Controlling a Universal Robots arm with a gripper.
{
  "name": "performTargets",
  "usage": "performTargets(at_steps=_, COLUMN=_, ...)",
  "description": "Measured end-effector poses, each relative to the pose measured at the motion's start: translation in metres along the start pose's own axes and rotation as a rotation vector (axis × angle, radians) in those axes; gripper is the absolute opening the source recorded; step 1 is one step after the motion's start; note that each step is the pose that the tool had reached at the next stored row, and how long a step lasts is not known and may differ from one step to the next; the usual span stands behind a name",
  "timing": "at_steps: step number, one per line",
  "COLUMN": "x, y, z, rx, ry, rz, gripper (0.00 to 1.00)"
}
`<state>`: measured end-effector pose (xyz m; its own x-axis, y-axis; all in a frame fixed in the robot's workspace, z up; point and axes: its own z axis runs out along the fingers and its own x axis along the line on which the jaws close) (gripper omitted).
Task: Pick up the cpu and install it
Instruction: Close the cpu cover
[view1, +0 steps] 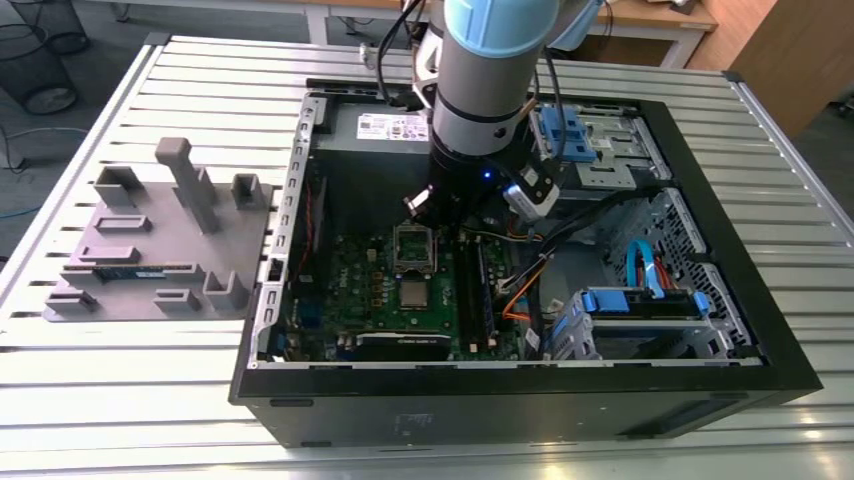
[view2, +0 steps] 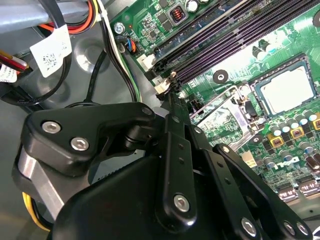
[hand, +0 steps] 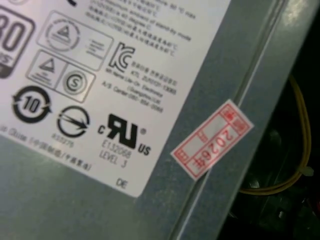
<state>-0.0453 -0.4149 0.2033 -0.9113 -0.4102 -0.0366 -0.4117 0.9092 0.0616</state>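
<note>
Near a white-labelled power supply, the gripper hangs beside the socketed cpu.

White label, red sticker (yellow wire)

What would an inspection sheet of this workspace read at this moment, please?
Surface: slatted metal table, bearing an open computer case.
Job's things: cpu lies flat in the motherboard socket; socket frame stands open beside it.
Clutter: grey tray at the exterior view's left, with a green memory stick lying in it.
Grippers: gripper is over the motherboard near the memory slots, apart from the cpu.
Cables: orange lead and blue lead inside the case; black cables run along the arm.
Surroundings: wire basket and wooden cabinet beyond the table.
</note>
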Motion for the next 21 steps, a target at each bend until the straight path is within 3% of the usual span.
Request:
performTargets(at_steps=12, x=0.0018, y=0.0008, z=-0.0001, rx=-0.0001, ry=-0.0003, rz=-0.004, gripper=0.11)
performTargets(at_steps=21, x=0.0021, y=0.0012, z=-0.0037, rx=0.0002, ry=-0.0009, rz=-0.004, gripper=0.11)
